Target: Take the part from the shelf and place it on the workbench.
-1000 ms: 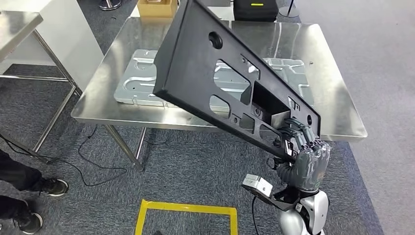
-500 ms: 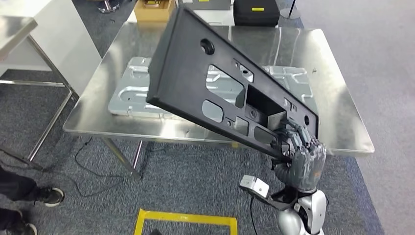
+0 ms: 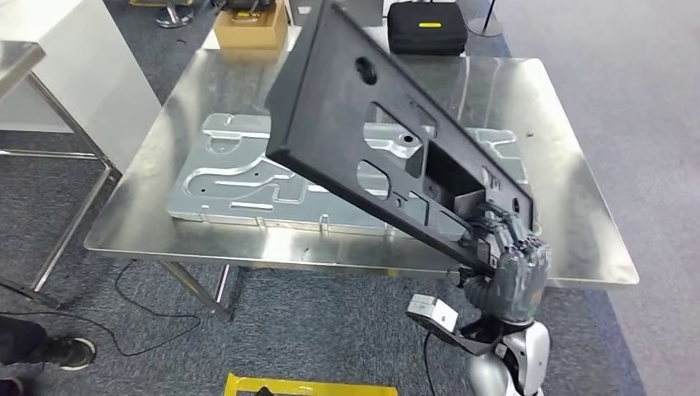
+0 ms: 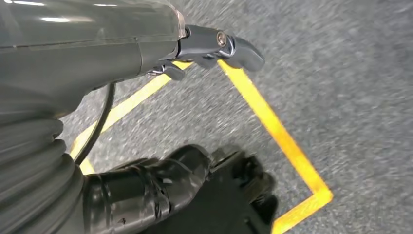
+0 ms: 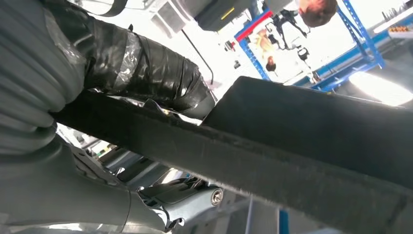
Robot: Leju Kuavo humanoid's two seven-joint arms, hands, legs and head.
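1. The right robot hand (image 3: 510, 262) grips the lower end of the part (image 3: 388, 140), a long black panel with several cut-outs; its fingers (image 3: 498, 228) curl over the panel's edge
2. The part is tilted, rising from the hand up and to the left, and is held in the air above the worktop (image 3: 569, 198), not resting on it
3. In the right wrist view the part (image 5: 272, 146) crosses the picture as a dark bar with the right robot hand (image 5: 73, 73) wrapped round it
4. A silver stamped plate (image 3: 239, 177) lies flat on the steel worktop, partly hidden behind the part
5. The left robot hand (image 4: 146, 53) hangs over grey carpet (image 4: 350, 87) with a yellow tape line (image 4: 277, 131); its fingers look loosely bent with nothing in them, though how far they are closed cannot be told
6. Beyond the worktop's far edge stand a black case (image 3: 428, 26) and a cardboard box (image 3: 250, 29)
7. A white bench (image 3: 74, 74) stands to the left of the worktop, a black cable (image 3: 140, 318) trails on the floor under it, and a person's shoe (image 3: 62, 352) shows at the lower left
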